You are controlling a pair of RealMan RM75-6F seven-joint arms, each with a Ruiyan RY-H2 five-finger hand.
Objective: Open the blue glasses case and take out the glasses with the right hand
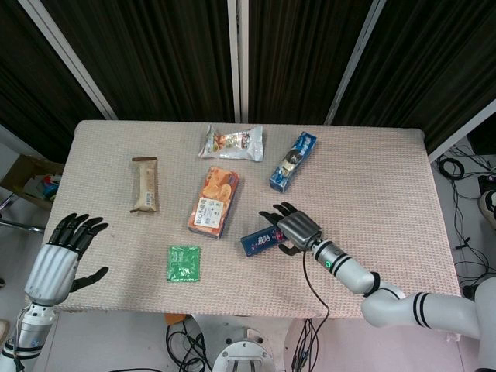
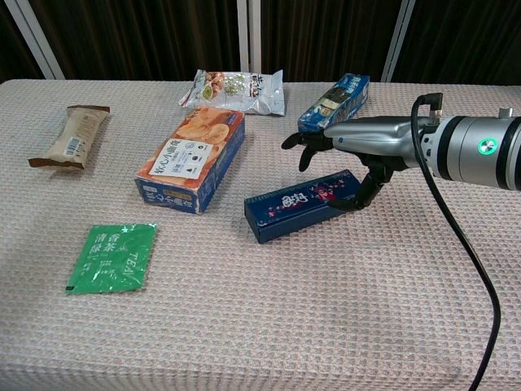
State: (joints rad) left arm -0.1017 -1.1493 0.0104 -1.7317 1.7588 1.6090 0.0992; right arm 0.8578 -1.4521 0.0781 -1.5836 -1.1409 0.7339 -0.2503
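The blue glasses case (image 2: 303,204) lies closed on the worktop (image 2: 326,309), right of the orange box (image 2: 194,157). The right hand (image 2: 358,145) arches over its right end, thumb touching it, fingers spread. The left hand (image 1: 68,249) hangs spread at the near left; the green packet (image 2: 113,257) reads "TEA".

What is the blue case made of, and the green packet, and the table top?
The blue glasses case looks like hard printed plastic or card: straight edges, boxy. The green packet seems thin foil or plastic film: flat, slightly shiny, sealed edges. The table top looks covered in woven cloth, showing a waffle texture.
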